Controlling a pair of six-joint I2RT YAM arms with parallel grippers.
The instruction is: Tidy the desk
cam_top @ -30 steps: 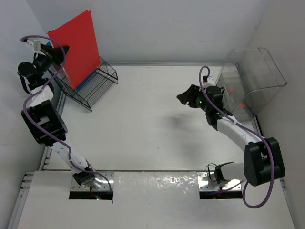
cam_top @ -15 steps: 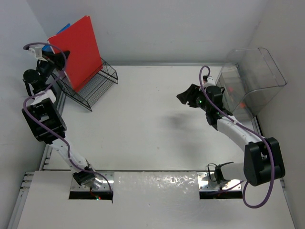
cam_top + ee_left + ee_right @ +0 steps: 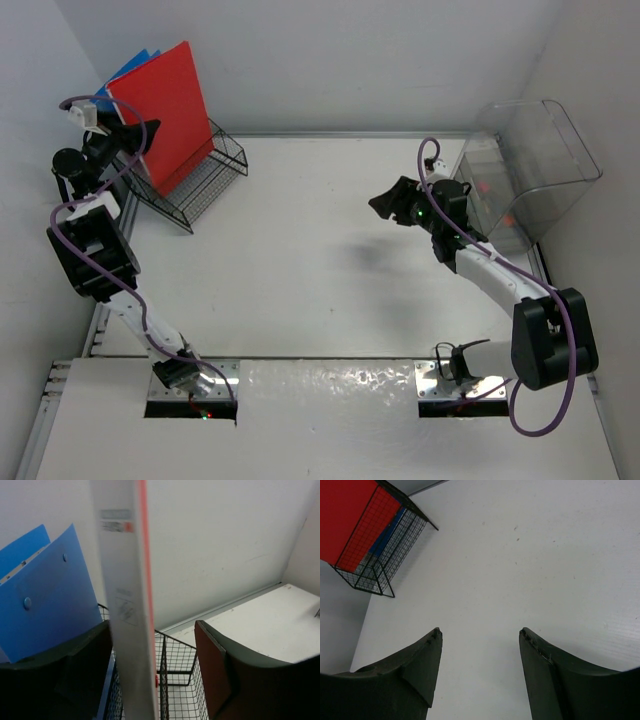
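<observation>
left end effector [image 3: 154, 630] was spread, straddling the upright red folder [image 3: 165, 105], upper left of frame; folder stood on end in wire rack [image 3: 205, 170] beside blue folders [image 3: 45, 600]. right end effector [image 3: 480, 630] was spread, empty, over tabletop [image 3: 300, 250] centre-right, near clear bin [image 3: 535, 160], contents unclear

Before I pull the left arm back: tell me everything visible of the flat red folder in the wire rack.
The flat red folder is thin, rectangular and stiff-looking, standing upright in the black wire rack at the far left corner of the white desk, blue folders behind it. Edge-on it shows a pale side with printed labels. The left gripper straddles its edge, jaws open; one finger stands clear.
</observation>
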